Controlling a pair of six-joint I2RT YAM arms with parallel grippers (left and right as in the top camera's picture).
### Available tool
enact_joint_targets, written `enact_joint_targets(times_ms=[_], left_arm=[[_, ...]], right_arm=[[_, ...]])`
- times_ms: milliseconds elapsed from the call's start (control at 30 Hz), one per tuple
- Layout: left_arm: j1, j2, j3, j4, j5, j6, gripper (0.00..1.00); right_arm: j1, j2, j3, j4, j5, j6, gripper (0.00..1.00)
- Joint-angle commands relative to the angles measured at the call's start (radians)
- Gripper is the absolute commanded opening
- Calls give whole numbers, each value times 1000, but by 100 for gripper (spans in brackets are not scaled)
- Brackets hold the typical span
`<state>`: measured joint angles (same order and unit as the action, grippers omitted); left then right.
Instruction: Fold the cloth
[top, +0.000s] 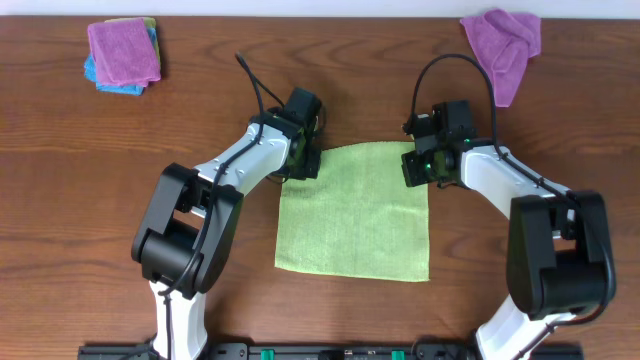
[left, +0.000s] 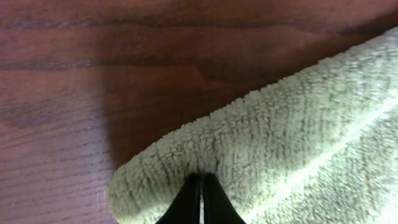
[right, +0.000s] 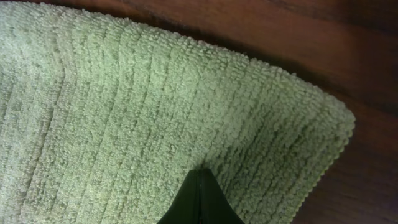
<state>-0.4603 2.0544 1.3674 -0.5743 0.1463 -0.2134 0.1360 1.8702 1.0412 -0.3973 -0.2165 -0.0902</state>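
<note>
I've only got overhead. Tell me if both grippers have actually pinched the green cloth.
Observer: In the left wrist view, the left gripper is shut on the cloth, just in from its corner.
Operator: Now the right.
Observer: In the right wrist view, the right gripper is shut on the cloth too, near its corner.
Operator: Tell me how the left corner lies.
Observer: It bulges up in a fold around the gripper, casting a shadow on the table.
</note>
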Motion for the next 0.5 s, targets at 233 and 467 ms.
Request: enact_joint_targets(times_ms=[233,467], left_arm=[[10,112,-8,30,-81,-11,6],[120,117,-8,47,-146,-3,6]], right_arm=[[69,65,10,19,-20,14,1],[175,66,16,121,-20,84,1]])
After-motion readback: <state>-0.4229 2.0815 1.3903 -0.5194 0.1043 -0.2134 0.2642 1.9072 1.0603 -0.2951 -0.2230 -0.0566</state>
